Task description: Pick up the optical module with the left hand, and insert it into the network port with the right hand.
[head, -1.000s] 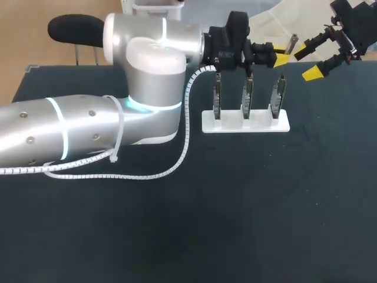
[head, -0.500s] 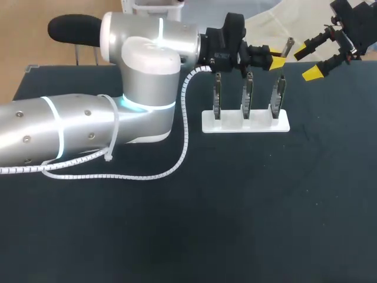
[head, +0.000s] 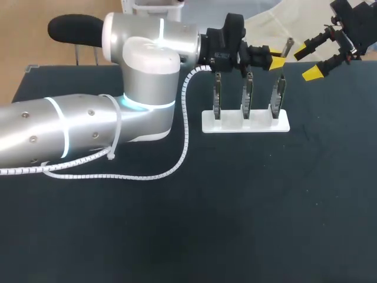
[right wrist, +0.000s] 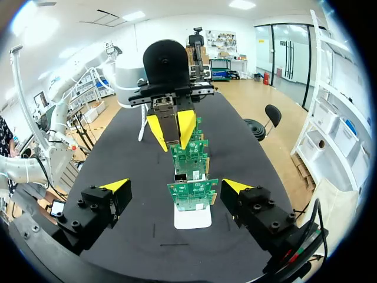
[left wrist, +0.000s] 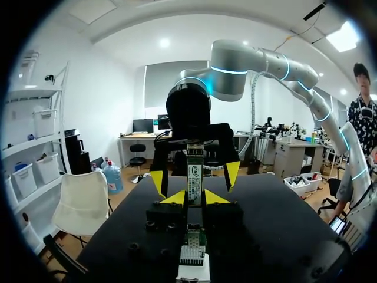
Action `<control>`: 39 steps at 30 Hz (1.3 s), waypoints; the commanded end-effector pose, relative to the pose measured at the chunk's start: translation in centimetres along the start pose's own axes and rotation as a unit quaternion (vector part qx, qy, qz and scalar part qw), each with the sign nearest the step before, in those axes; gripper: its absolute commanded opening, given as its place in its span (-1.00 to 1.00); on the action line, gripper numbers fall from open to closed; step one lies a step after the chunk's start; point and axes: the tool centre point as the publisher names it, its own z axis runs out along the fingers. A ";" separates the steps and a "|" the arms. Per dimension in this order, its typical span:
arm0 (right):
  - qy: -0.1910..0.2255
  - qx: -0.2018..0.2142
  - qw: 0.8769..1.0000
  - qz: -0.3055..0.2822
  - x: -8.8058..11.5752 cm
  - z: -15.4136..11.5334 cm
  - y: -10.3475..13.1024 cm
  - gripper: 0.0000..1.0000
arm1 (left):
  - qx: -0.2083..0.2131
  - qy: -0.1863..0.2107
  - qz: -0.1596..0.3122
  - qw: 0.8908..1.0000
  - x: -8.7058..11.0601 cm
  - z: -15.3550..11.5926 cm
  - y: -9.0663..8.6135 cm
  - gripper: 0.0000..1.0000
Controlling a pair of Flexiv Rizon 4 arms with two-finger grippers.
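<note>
**Q:** Where is the module, and why there?

**A:** The left gripper (head: 275, 57) is clamped on one end of the module (head: 287, 45); it is held in the air above the far side of the cards (head: 247, 94), not touching them; the free end points up, probably to leave room for a handover grasp.

**Q:** Why do the cards stand on edge?

**A:** All three sit upright in the stand (head: 245, 125); this likely keeps each port reachable.

**Q:** And the right gripper (head: 305, 61)?

**A:** Its fingers are apart and hold nothing; it faces the module tip, near it but not touching; judged ready to receive; insertion not yet begun.
</note>
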 end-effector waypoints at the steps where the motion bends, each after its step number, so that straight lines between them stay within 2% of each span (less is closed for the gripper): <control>1: 0.000 0.000 1.000 0.000 0.0 0.0 -0.1 1.00 | 0.006 -0.003 0.000 1.000 0.2 0.3 0.3 -1.00; 39: 0.000 0.000 1.000 0.000 0.0 0.0 -0.1 1.00 | 0.026 -0.006 -0.007 1.000 0.8 1.4 0.3 -1.00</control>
